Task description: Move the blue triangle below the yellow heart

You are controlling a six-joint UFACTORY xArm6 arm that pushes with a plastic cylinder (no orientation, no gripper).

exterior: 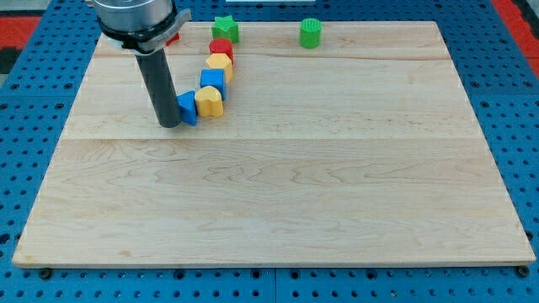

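Where the dark rod comes down from the view's top left, my tip point(171, 124) rests on the wooden worktop point(278, 194), pressed against the left side of the blue triangle point(188, 108). That triangle sits touching the yellow heart point(209, 101), which lies just to its right; the two stand side by side at nearly one level, the triangle a shade lower in the view. Up from the heart runs a slanting chain of blocks, each touching or nearly touching the next: a blue cube point(212, 80), then a yellow block point(220, 63) whose shape I cannot make out for certain, then a red round block point(221, 47), and at the head of the line a green star point(225, 29) near the worktop's top edge. A green cylinder point(311, 34) stands well apart from the chain, to the view's right along the same top edge. Another red block point(173, 38) shows only as a sliver behind the arm's round housing at the view's top left, too hidden to tell its shape. This arm carries no hand, only the straight rod, so nothing is gripped or clasped. Around the worktop lies a blue perforated base point(522, 101).
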